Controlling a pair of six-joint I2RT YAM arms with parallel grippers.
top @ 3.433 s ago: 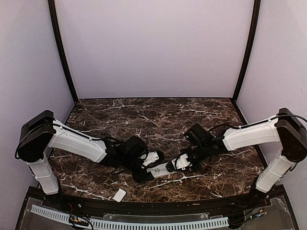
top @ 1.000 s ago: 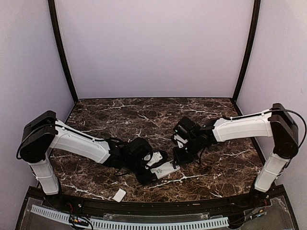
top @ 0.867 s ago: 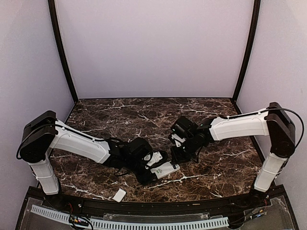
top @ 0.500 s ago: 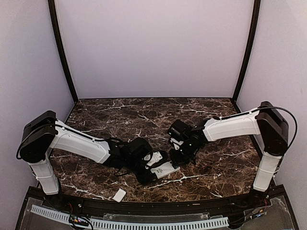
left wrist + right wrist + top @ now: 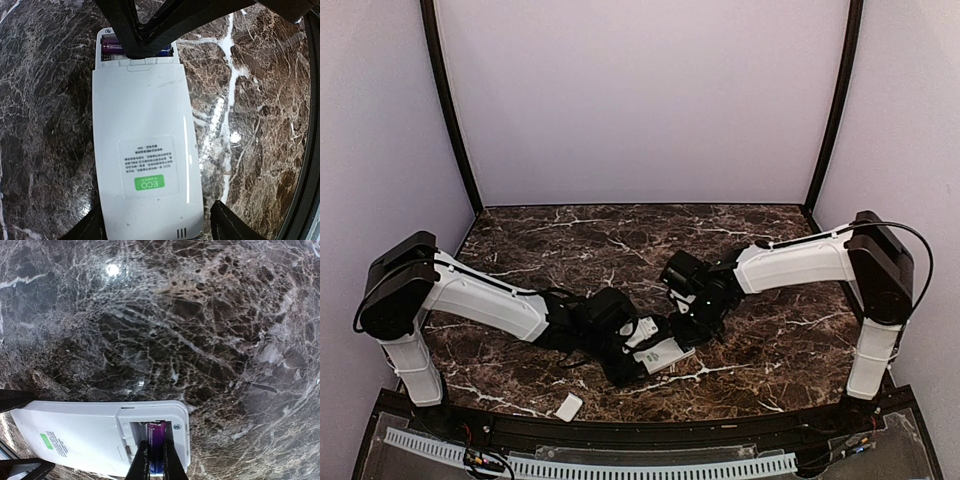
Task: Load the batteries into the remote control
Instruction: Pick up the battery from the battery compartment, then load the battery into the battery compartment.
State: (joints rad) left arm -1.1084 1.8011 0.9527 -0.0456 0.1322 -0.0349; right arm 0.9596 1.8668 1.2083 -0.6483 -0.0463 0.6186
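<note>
Seen from the top camera, the left end effector (image 5: 642, 345) is part open around the near end of the remote control (image 5: 668, 353), which runs out from its fingertips toward the right end effector (image 5: 682, 322). The right one stands down over the handset's far end, just beyond the left one's tips. Both are low over the dark marbled surface (image 5: 770, 350). A small white cover plate (image 5: 569, 406) lies well behind the left end effector, toward the arm bases. In the left wrist camera, the remote control (image 5: 145, 125) lies back-up straight ahead of the left end effector (image 5: 157, 227), whose dark fingers (image 5: 232, 227) flank its near corners. A green label (image 5: 150, 184) sits on the white shell just ahead of them. At the far end the open compartment holds a purple battery (image 5: 112, 48) lying across the handset's width, its middle hidden by the right end effector (image 5: 143, 50) pressed down on it. In the right wrist camera, the right end effector (image 5: 153, 467) is closed on the purple battery (image 5: 156, 437), with one finger (image 5: 138, 465) tight along each side of it inside the open compartment. The rest of the remote control (image 5: 85, 440) stretches away to the left, where the left end effector's fingers (image 5: 11, 399) bracket its other end. No second battery can be made out.
</note>
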